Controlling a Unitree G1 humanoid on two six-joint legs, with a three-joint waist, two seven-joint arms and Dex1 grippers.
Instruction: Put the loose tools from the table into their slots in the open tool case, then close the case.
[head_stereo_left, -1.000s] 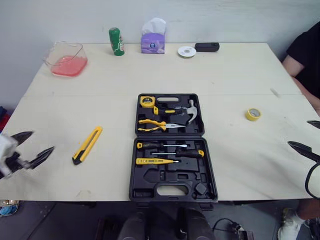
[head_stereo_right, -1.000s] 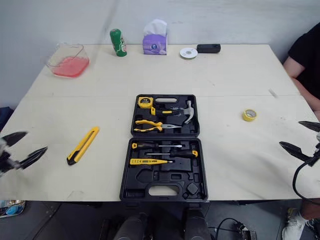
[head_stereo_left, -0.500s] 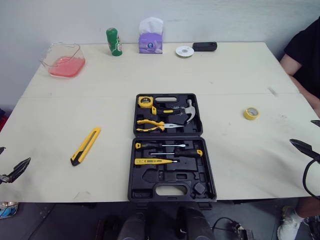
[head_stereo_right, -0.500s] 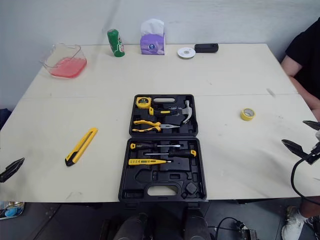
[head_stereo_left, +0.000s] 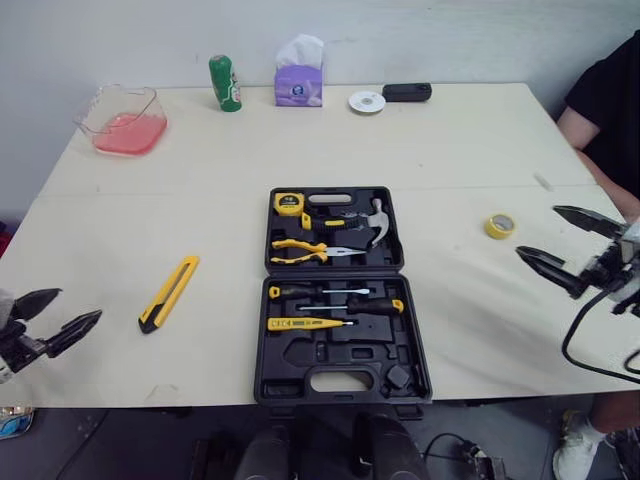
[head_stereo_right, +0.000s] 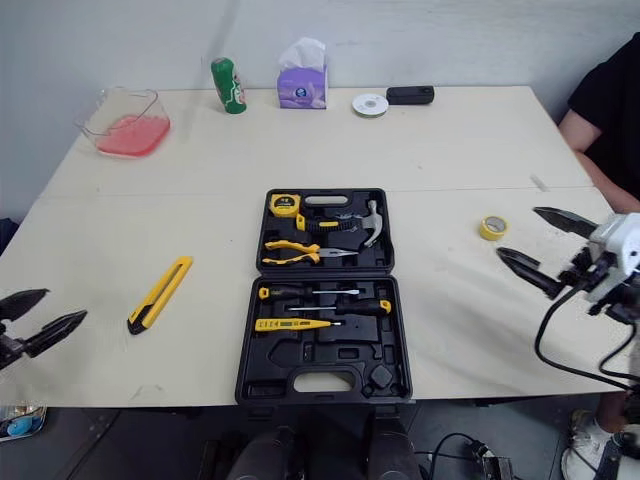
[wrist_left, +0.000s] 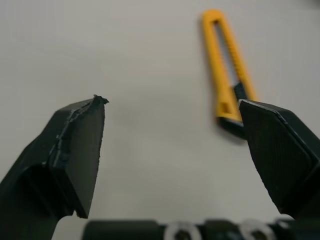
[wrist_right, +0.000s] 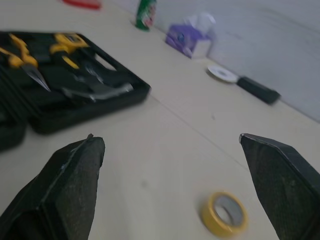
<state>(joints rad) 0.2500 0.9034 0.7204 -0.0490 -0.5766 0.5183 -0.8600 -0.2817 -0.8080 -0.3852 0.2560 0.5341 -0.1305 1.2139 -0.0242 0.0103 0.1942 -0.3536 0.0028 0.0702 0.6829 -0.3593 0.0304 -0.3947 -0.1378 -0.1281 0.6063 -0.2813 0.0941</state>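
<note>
My left gripper (head_stereo_left: 80, 303) hangs spread open over the table's near left corner. My right gripper (head_stereo_left: 535, 229) is spread just as wide above the table's right side. Both are empty, with black tapered fingers (wrist_right: 75, 175). The table (head_stereo_left: 200, 150) is a broad, pale, matte slab with plenty of bare room either side of the centre. In the middle lies the tool case (head_stereo_left: 300, 355), black moulded plastic, opened flat, its near half reaching the front edge. Pliers (head_stereo_left: 305, 248), hammer (head_stereo_left: 375, 222), tape measure (head_stereo_left: 292, 203) and screwdrivers (head_stereo_left: 335, 292) sit in its recesses. The utility knife (head_stereo_left: 170, 292), a long yellow-and-black bar, lies loose on bare table between the case and my left gripper, apart from both. The tape roll (head_stereo_left: 499, 226), a small yellow ring, lies flat near my right gripper.
</note>
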